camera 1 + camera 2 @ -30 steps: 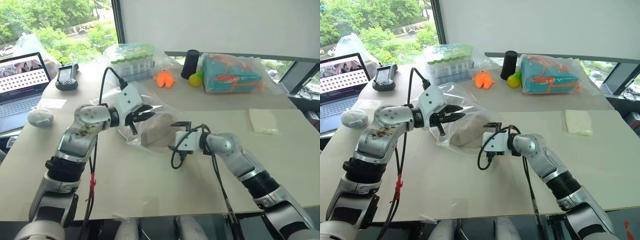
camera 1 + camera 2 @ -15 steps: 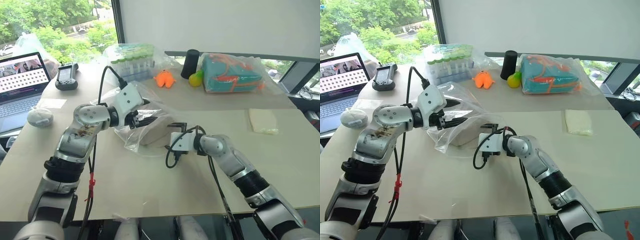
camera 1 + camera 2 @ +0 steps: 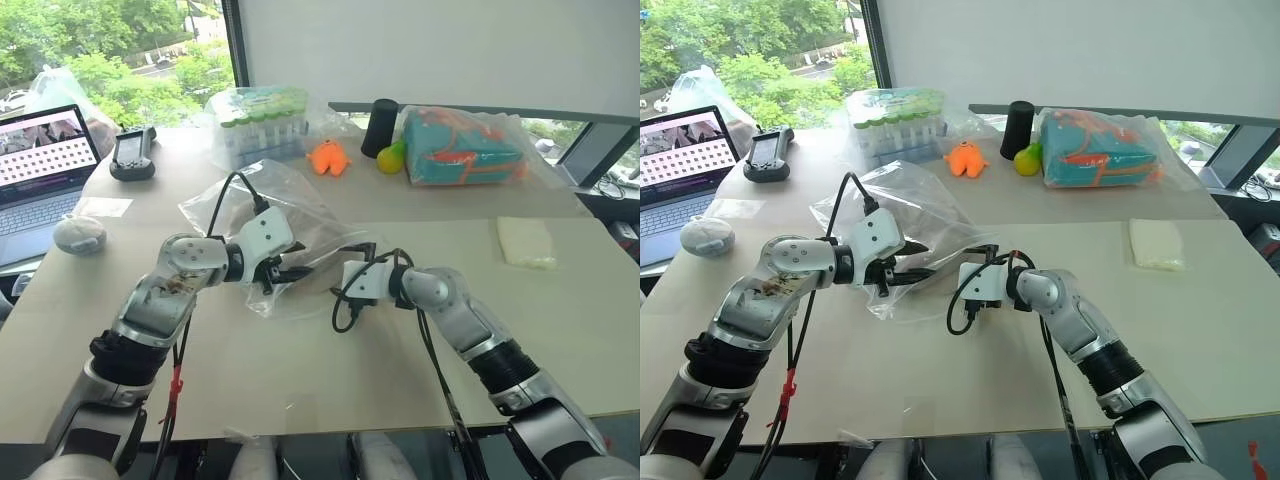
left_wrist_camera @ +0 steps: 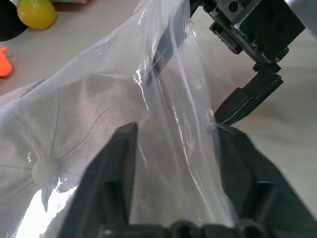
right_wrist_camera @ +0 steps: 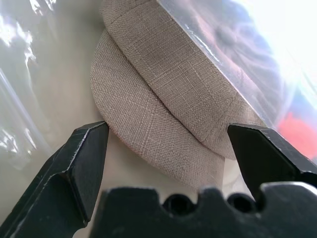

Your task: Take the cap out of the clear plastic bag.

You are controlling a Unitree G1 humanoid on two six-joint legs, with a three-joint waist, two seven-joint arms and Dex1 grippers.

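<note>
Cap [image 5: 168, 124] inside the bag [image 3: 300, 215], mid-table, crown button toward the left arm, brim toward the right arm.

Left gripper [image 3: 285, 275] at the bag's near edge, fingers [image 4: 116, 163] narrowed with film bunched between them; still closing, not yet pinching the plastic. Judged purpose: anchoring the bag so the cap can slide out without dragging the film along.

Right gripper [image 5: 171, 144] spread wide at the bag's right side, 2 fingers straddling the cap's brim, gap on each side, nothing gripped. Placement consistent with lining up to close on the brim.

Edges: brim fully exposed to the right gripper, apparently no film across it, so this side judged to be the mouth. Loose film lying over the crown and rising behind the left gripper.

Open room: bare table [image 3: 300, 380] toward the robot and toward the right; white pad [image 3: 525, 242] well apart near the right edge. Rear row, namely tubes [image 3: 262, 120], orange toy [image 3: 330, 157], teal bundle [image 3: 465, 145], well clear of the bag. Laptop [image 3: 40, 170] and grey plush [image 3: 80, 234] far left. Withdrawal path toward the right judged unobstructed. Risk: film snagging on the crown if the coming left pinch slips.
</note>
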